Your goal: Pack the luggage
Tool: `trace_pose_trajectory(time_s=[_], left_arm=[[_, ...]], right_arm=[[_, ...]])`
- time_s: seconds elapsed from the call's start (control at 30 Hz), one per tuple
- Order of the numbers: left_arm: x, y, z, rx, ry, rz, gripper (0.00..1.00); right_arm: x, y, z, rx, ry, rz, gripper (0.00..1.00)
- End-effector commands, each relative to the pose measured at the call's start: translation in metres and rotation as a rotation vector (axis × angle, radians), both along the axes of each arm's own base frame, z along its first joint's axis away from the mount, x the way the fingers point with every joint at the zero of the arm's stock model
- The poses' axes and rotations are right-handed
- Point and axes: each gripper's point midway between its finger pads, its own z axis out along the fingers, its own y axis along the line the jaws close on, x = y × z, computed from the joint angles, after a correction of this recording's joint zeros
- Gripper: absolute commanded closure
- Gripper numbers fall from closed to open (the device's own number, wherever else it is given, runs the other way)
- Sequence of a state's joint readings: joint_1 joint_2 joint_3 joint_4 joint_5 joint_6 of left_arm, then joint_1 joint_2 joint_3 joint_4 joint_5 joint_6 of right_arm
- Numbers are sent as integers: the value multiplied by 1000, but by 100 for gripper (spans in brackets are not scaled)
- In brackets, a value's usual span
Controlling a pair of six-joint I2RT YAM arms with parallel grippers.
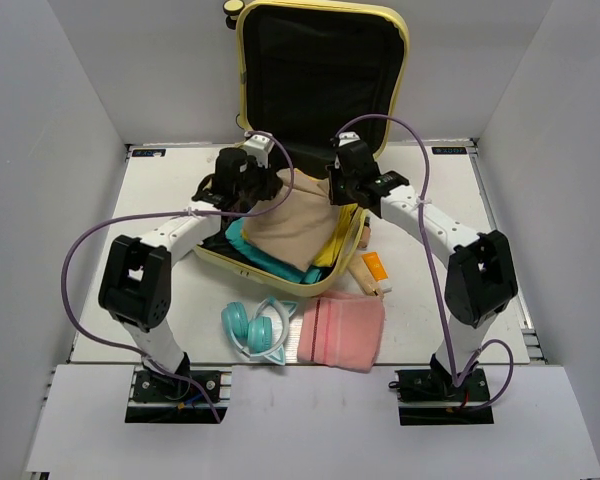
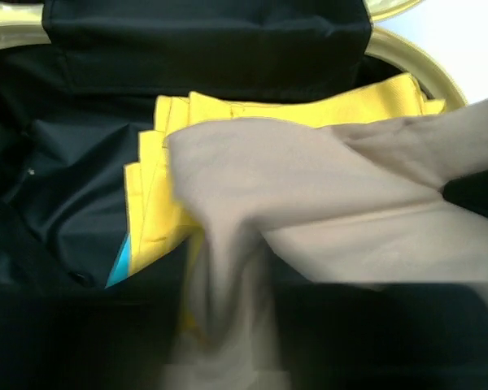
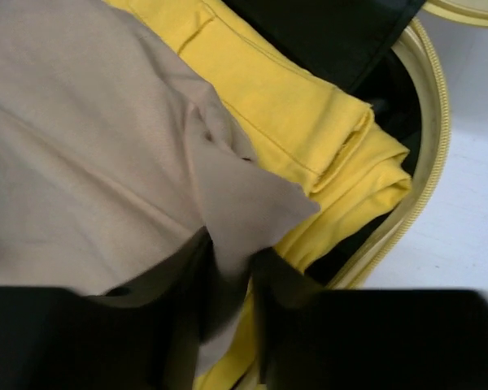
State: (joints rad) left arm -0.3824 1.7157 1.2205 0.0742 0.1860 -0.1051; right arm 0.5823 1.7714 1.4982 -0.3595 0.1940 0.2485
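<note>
L gripper point(image 2: 224, 341) + R gripper point(image 3: 224, 325) both pinch beige garment point(image 1: 295, 225) over open luggage point(image 1: 320, 80).
Luggage sits at centre of table point(image 1: 160, 180), lid upright at back; garment lies atop yellow clothes point(image 3: 309, 122) inside, a fold caught btwn each pair of fingers.

Non-task items: three garments stacked mid-table, four loose items nearer the near edge.

Beige garment point(image 1: 295, 230) on top, rumpled, its left and right ends bunched into peaks. Folded yellow garment point(image 1: 342, 242) sits under it, sticking out on the right. Teal garment point(image 1: 263, 262) is lowest, showing at the near-left. On the white table point(image 1: 170, 200): teal cat-ear headphones point(image 1: 255, 328) lying flat, with a folded pink cloth point(image 1: 342, 330) just beside them on the right, ribbed hem facing them. Behind the cloth's far-right corner is an orange tube point(image 1: 376, 267) with a white cap, alongside a tan stick-shaped item point(image 1: 363, 279); can't tell what that one is.
</note>
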Motion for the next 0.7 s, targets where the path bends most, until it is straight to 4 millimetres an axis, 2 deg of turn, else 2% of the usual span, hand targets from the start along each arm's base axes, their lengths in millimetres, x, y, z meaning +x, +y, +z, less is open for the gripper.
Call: trace_pose_trajectory(time_s=[0.0, 0.03, 0.07, 0.1, 0.13, 0.17, 0.2, 0.23, 0.27, 0.3, 0.33, 0.37, 0.4, 0.43, 0.47, 0.53, 0.6, 0.67], left_arm=[[15, 4, 29, -26, -33, -16, 38], [17, 5, 29, -24, -27, -12, 24], [18, 0, 38, -42, -31, -47, 13], [17, 4, 33, -46, 8, -36, 0], [22, 4, 43, -56, 10, -36, 0], [24, 9, 43, -70, 36, -20, 0], [27, 9, 32, -77, 76, -15, 0], [38, 7, 57, -99, 36, -15, 0], [37, 8, 49, -97, 86, -10, 0], [46, 8, 28, -90, 136, -3, 0], [57, 6, 43, -100, 111, 1, 0], [57, 1, 48, -102, 138, -24, 0], [73, -5, 34, -100, 164, -31, 0], [72, -10, 27, -96, 203, -41, 0], [75, -16, 35, -113, 202, -68, 0], [81, -26, 21, -146, 225, -90, 0], [81, -32, 6, -159, 261, -98, 0], [80, -42, 3, -177, 266, -130, 0]], right_arm=[[16, -19, 12, -26, -37, -21, 65], [16, -22, 11, -31, -29, -24, 60], [11, -20, 14, -19, -21, -8, 47], [8, -21, 12, -22, -6, -1, 41], [7, -24, 11, -21, 0, -5, 36], [3, -24, 13, -15, 7, -5, 29], [3, -26, 13, -11, 11, -15, 28], [5, -28, 15, -7, 5, -27, 28], [8, -29, 18, -1, 0, -35, 26], [10, -31, 19, 4, 1, -54, 26], [13, -34, 16, 3, 8, -70, 26], [17, -33, 19, 23, 9, -92, 26], [18, -35, 18, 28, 16, -114, 26], [21, -37, 15, 33, 26, -132, 26], [24, -38, 13, 64, 44, -170, 26], [29, -42, 11, 85, 61, -209, 26], [32, -38, 9, 137, 88, -226, 26], [34, -35, 9, 168, 99, -222, 26]])
